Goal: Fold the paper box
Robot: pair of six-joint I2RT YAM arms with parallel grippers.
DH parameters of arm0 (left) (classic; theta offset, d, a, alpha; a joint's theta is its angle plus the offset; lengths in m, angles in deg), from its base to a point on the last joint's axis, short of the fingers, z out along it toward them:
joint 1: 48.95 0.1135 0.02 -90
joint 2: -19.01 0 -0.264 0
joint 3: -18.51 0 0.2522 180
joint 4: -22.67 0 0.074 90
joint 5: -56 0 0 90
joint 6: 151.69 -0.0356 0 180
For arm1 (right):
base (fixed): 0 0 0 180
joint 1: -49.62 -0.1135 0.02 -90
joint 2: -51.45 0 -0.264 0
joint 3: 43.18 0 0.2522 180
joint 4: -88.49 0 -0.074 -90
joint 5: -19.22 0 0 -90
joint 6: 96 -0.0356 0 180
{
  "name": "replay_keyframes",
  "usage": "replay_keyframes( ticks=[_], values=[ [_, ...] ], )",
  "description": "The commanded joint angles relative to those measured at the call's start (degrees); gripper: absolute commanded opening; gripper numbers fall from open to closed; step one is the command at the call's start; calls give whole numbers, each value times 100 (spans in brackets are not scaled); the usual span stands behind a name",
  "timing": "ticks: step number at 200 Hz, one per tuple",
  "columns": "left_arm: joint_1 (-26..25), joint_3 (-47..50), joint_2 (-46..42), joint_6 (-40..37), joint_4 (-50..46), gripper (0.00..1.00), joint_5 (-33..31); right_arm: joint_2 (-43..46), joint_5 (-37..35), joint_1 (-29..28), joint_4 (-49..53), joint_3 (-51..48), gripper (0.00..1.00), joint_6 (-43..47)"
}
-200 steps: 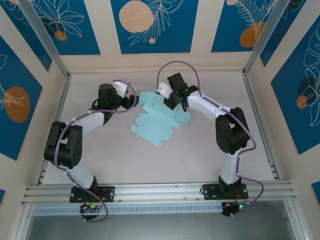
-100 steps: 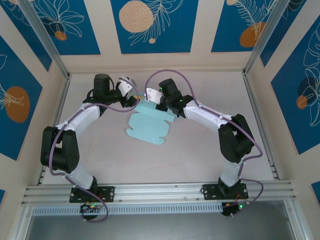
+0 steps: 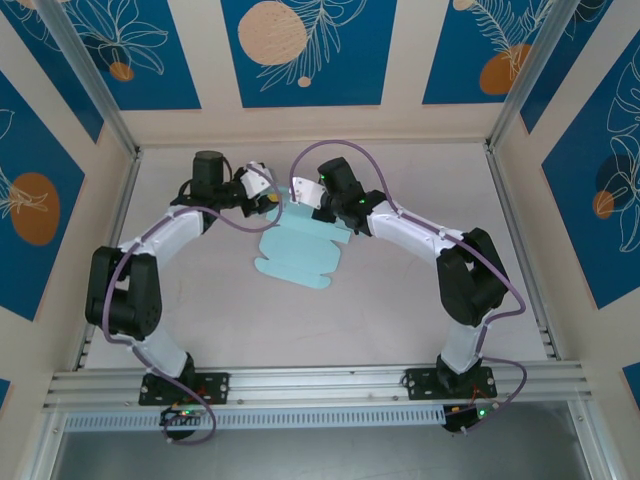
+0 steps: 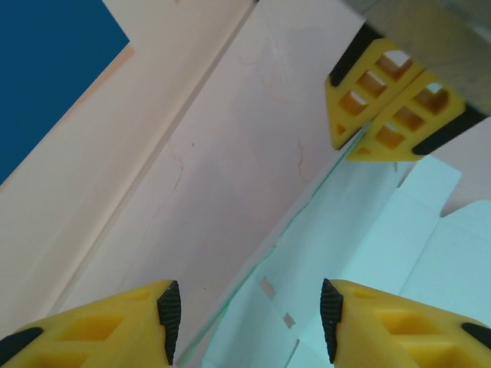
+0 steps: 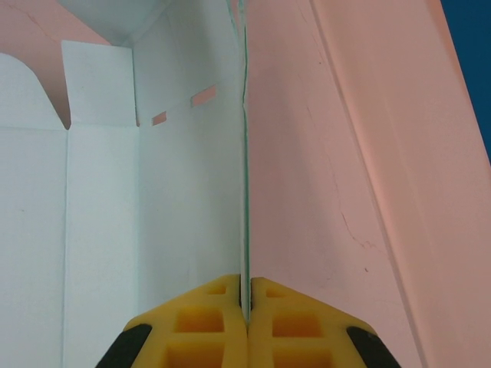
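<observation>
— Now, on your table (image 3: 400, 310), where lies the paper box (image 3: 296, 252)?
— Mid-table, one panel raised. Your right gripper (image 5: 245, 295) pinches that upright edge tight; your left gripper (image 4: 249, 316), fingers apart, straddles it.

Top camera looks down from behind; close wrist cameras share the paper box (image 3: 300, 250).

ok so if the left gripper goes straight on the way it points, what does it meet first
Probably the paper box: its raised edge runs just ahead of the open left gripper. Further along that edge the right gripper is clamped on it, though depth is unclear.
</observation>
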Motion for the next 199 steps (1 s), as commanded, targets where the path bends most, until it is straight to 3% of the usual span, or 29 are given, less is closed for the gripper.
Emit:
replay_keyframes(
  ticks=[1, 43, 88, 108, 125, 151, 174, 199],
  values=[
    [-65, -218, 141, -281, 43, 53, -114, 113, 57, -74, 37, 63, 0, 101],
    [-165, -602, 388, -363, -158, 54, -142, 119, 144, -103, 75, 68, 0, 110],
    [-175, -714, 527, -486, -487, 48, 17, 172, 182, -92, 79, 33, 0, 60],
    [-200, -681, 524, -559, -577, 36, 78, 155, 219, -83, 87, 53, 0, 18],
    [-235, -614, 539, -503, -490, 32, 58, 116, 216, -81, 103, 99, 0, -11],
    [-328, -457, 579, -323, -112, 13, -233, 38, 117, -71, 129, 160, 0, -94],
    [-365, -187, 553, -26, 508, 0, -457, 3, -1, -57, 97, 151, 8, -260],
    [-411, 123, 481, 124, 1086, 0, -605, 64, -92, -28, 125, 149, 22, -591]
  ],
)
